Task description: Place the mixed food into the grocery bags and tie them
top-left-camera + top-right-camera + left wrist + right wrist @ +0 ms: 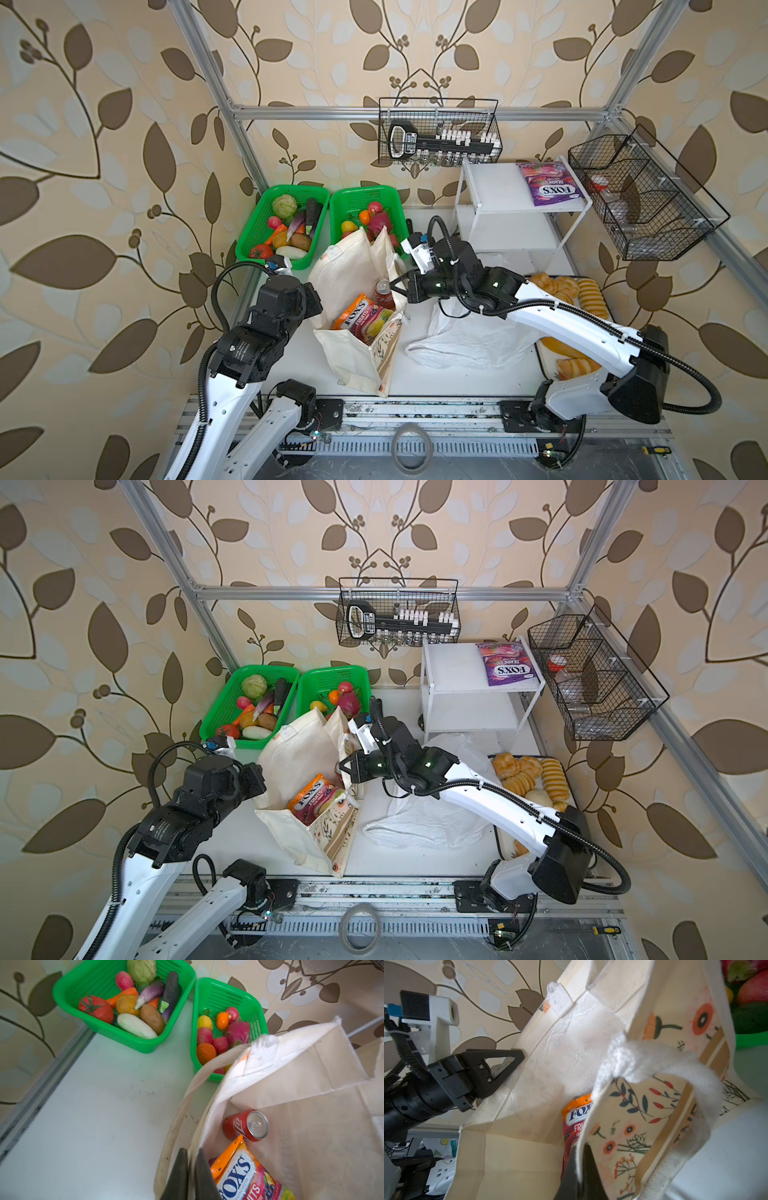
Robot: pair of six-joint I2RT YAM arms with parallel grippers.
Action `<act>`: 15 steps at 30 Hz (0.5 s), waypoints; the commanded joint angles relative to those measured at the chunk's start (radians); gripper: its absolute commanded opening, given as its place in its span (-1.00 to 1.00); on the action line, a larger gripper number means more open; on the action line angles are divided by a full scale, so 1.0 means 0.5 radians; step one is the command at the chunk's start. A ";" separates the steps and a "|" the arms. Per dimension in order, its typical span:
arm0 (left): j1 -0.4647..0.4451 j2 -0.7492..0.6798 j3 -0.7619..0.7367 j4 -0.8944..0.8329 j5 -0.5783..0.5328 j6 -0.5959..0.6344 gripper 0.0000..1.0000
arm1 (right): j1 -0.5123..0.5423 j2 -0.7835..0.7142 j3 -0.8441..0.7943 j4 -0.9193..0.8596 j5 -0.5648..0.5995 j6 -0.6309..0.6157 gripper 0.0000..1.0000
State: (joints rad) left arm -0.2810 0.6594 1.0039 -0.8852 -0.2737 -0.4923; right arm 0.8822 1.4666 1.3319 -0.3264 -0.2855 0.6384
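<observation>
- Cream tote point(349, 361) upright mid-table, mouth open, long axis front to back
- Left gripper point(191, 1153): fingers together, pinching tote's left rim beside handle strap
- Right gripper point(581, 1149): fingers together on opposite side, seemingly on handle strap; rim cloth too, cannot tell
- Orange FOX'S pouch point(358, 318) and red soda can point(383, 291) inside tote
- Fruits point(378, 222) in green basket point(365, 191) just behind tote, nearer right gripper
- White plastic bag point(465, 343) flat under right arm
- Purple packet point(548, 185) on shelf point(494, 183), well apart

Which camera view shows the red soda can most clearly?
The left wrist view: the red soda can sits inside the cloth tote, large, lid and logo visible. The top left view shows it only small, the top right view hardly at all; the right wrist view does not show it.
</observation>
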 commanded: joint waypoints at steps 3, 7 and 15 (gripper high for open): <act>0.016 0.027 0.207 0.047 -0.506 0.088 -1.00 | 0.096 0.225 0.300 0.146 -0.104 0.026 -1.00; 0.016 0.031 0.256 0.034 -0.635 0.118 -1.00 | 0.149 0.366 0.420 0.202 -0.137 0.068 -1.00; 0.024 0.059 0.279 0.090 -1.027 0.301 -1.00 | 0.214 0.627 0.651 0.361 -0.189 0.154 -1.00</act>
State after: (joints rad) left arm -0.2798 0.6949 1.0851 -0.9485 -0.5964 -0.3920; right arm 0.9779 1.7515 1.5860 -0.2569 -0.3389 0.6857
